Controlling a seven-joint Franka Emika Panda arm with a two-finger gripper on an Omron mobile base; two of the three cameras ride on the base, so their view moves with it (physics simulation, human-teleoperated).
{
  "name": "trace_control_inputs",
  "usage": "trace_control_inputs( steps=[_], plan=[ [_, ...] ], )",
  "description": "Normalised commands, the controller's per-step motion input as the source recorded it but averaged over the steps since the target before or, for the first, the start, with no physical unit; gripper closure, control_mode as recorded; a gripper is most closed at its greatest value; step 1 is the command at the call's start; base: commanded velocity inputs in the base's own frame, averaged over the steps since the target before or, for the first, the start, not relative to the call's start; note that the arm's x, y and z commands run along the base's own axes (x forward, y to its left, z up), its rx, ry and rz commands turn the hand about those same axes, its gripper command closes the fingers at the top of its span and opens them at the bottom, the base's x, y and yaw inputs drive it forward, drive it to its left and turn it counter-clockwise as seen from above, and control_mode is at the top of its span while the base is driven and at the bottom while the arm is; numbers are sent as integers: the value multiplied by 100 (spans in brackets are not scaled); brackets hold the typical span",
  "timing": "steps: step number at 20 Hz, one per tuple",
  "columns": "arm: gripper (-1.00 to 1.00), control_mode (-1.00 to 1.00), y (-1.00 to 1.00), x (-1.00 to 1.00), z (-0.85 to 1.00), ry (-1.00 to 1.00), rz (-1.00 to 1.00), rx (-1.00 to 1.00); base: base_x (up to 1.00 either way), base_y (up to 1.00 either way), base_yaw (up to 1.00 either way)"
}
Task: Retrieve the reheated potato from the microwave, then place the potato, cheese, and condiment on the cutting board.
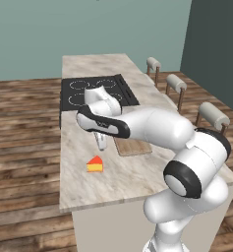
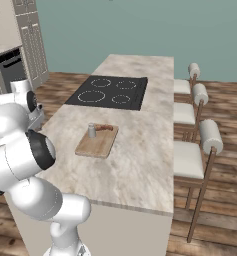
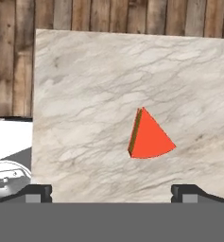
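End effector (image 3: 111, 191) is released, fingers (image 3: 38, 191) spread wide, holding nothing, hovering above the table (image 3: 85, 85) and looking straight down. Cheese (image 3: 149, 137) lies on the table just ahead of the fingertips, closer to the right finger in the hand view, red top up, untouched. In the left base view the cheese (image 1: 95, 164) sits just below and in front of the end effector (image 1: 101, 142), with the board (image 1: 132, 146) beside it on the far side of the arm. Right base view shows the board (image 2: 96, 142) with the condiment (image 2: 92, 131) upright on its far corner and a small brown thing lying next to it, maybe the potato (image 2: 105, 128), too small to be sure. Cooktop (image 2: 109, 91) lies beyond the board.
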Motion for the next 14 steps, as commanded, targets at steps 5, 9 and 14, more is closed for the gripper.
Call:
trace_control_inputs(
  steps=[5,9,14],
  plan=[
    [-100,-100,1,0,-5,0,21,0,0,0,0],
    [-100,-100,0,1,-4,0,14,1,0,0,0],
    [-100,-100,0,0,-10,0,7,5,0,0,0]
  ],
)
